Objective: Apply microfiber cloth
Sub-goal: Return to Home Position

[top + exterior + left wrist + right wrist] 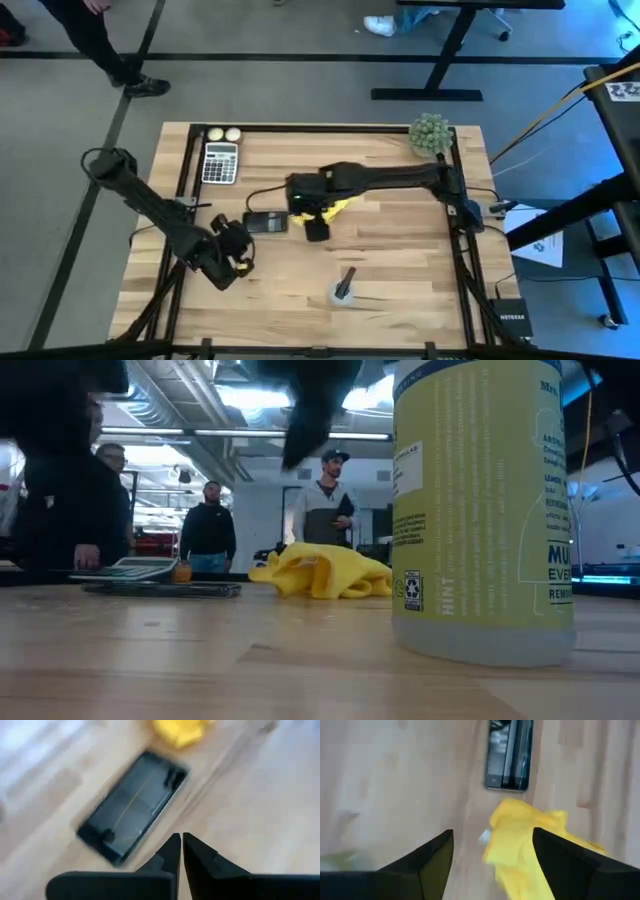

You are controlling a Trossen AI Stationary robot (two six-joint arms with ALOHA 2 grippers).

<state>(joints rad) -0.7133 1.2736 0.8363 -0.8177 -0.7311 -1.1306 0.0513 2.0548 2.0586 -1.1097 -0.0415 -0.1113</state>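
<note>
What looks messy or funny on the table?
Only a little mess: the bright yellow soft cloth lies bunched in a crumpled heap beside the flat black phone, not spread flat. Nothing looks spilled or broken.

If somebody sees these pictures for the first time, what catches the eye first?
The bright yellow cloth lies crumpled in the middle of the table, beside the black phone, with the right claw open over it. In the low view, a tall spray bottle stands large in the foreground.
</note>
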